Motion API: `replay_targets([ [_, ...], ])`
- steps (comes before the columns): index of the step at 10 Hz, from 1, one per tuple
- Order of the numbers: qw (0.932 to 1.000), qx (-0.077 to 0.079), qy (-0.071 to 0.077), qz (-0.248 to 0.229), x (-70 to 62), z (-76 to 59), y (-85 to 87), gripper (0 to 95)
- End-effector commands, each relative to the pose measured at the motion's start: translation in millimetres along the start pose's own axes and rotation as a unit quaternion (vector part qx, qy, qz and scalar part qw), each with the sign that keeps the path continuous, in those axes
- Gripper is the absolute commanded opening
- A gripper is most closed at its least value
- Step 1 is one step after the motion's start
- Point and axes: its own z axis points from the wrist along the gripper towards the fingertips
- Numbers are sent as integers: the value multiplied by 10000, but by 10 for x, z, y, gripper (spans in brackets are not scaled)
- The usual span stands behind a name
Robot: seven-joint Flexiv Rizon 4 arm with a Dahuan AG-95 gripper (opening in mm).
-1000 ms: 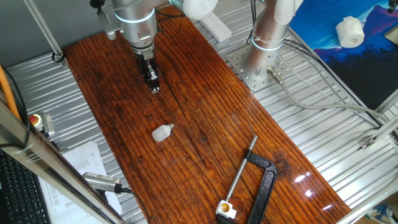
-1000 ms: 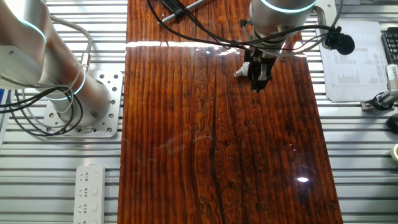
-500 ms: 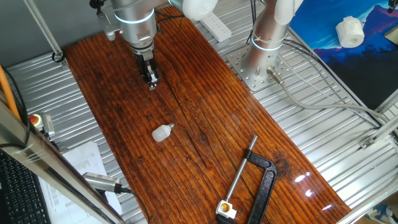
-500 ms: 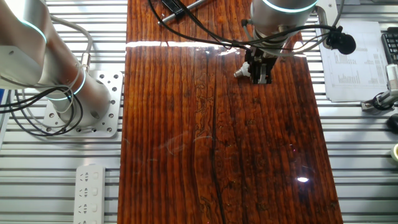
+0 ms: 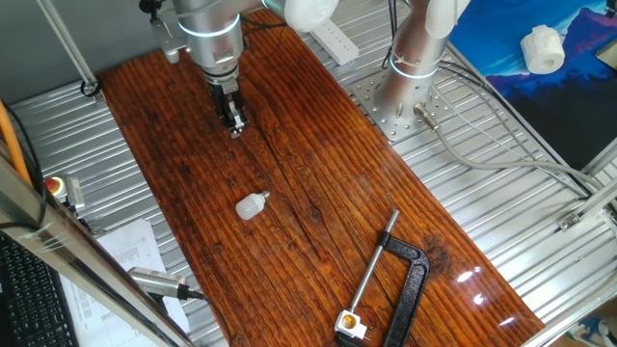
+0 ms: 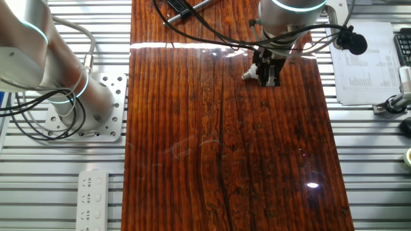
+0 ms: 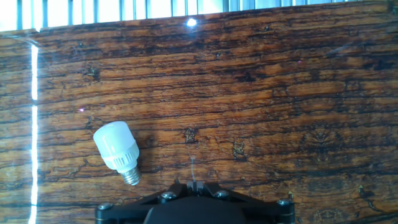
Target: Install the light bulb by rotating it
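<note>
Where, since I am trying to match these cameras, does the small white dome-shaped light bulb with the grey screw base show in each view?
One fixed view: the light bulb lies on its side left of centre, on the wood.
The other fixed view: only a white sliver shows near the top, right of centre.
Hand view: lower left, screw base pointing down-right.
Shared landmark: the black gripper, well above the bulb and off to one side.
</note>
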Motion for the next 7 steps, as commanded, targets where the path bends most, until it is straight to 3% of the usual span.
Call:
replay_targets([
  [1,10000,16,1,0,0,1,-2,0],
  [4,10000,28,1,-4,1,0,-2,0],
  [5,9992,37,-117,-372,8,-9,-1,0],
  [6,9968,69,-122,-782,13,-18,-3,0],
  [7,9978,61,-102,-649,13,-18,-3,0],
])
